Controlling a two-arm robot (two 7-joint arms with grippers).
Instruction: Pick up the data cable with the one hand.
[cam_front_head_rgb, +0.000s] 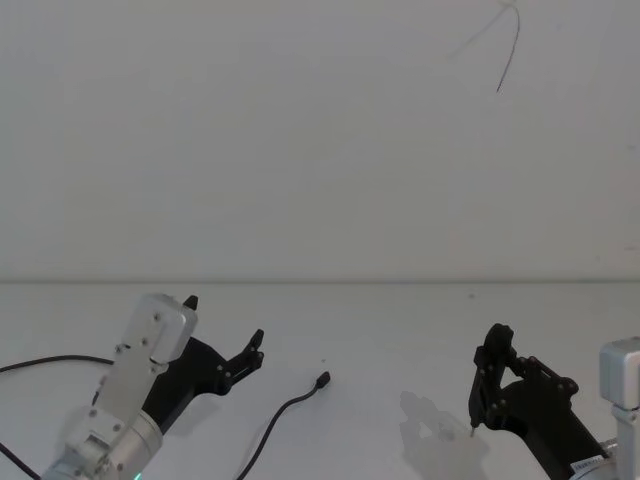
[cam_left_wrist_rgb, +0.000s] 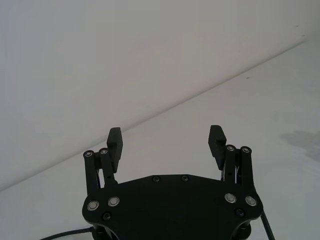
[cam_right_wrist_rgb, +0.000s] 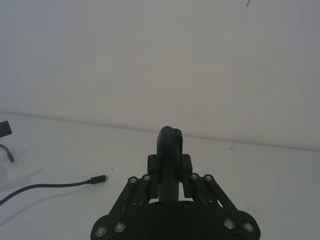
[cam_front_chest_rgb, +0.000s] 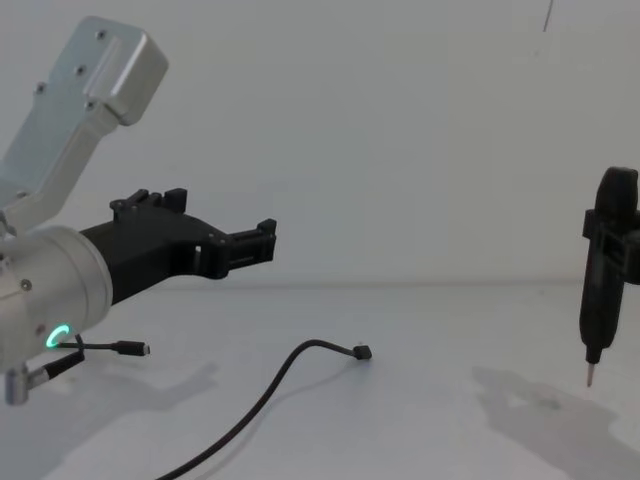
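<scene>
I have the left gripper (cam_left_wrist_rgb: 166, 142), a long black plastic two-finger claw on a fat silver cylindrical wrist (cam_front_chest_rgb: 45, 285) with a glowing green ring, held up off the white table (cam_front_head_rgb: 400, 320) on the left side. Its fingers (cam_left_wrist_rgb: 114, 141) are spread wide apart with nothing between them. In the left wrist view I see bare tabletop through the gap.

The data cable (cam_right_wrist_rgb: 60, 185), a long, fairly thick black rubbery lead, lies on the table between the two arms, nearer the left one. It runs from the near edge forward and to the right, humps up a little, and ends in a small black plug (cam_front_chest_rgb: 362, 352) with a short metal tip. The plug rests ahead of and to the right of the open fingers. The gripper is above it and apart from it, not touching.

A second black cable with a small plug (cam_front_chest_rgb: 128, 348) lies just beside the silver wrist.

On the right, the black right gripper (cam_right_wrist_rgb: 170, 172) is clamped on a dark pen-shaped tool (cam_front_chest_rgb: 603, 275). The tool stands upright, and its fine tip hangs just over the table.
</scene>
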